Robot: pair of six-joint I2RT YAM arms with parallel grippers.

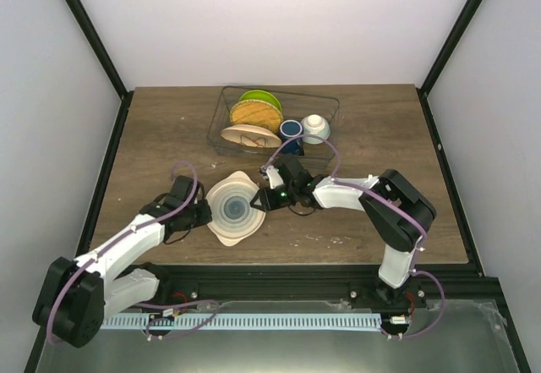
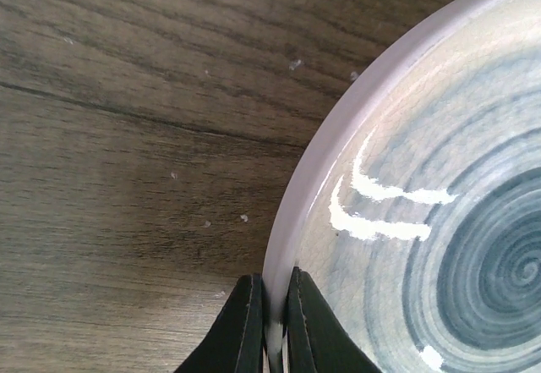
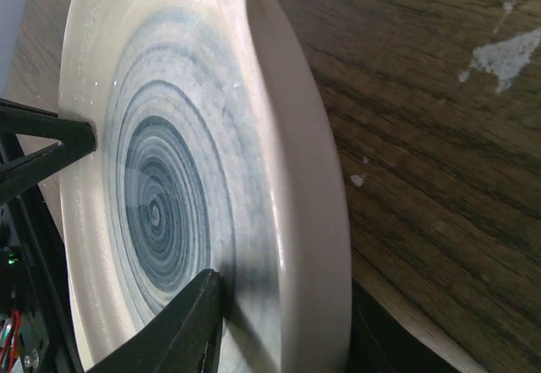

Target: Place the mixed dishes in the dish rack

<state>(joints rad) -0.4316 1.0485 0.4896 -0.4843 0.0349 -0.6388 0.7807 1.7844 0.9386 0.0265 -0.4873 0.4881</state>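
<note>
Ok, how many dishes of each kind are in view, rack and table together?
Plates: 4 (lime-green plate, tan woven plate, beige patterned plate, white blue-swirl plate)
Mugs: 1 (dark blue mug)
Bowls: 1 (pale mint bowl)
Total: 6

Stretching both arms low and toward each other, elbows bent. Pinching the rim of the blue-ringed plate between the nearly closed jaws of the left gripper. Clamping the opposite rim in the right gripper, one finger either side.
</note>
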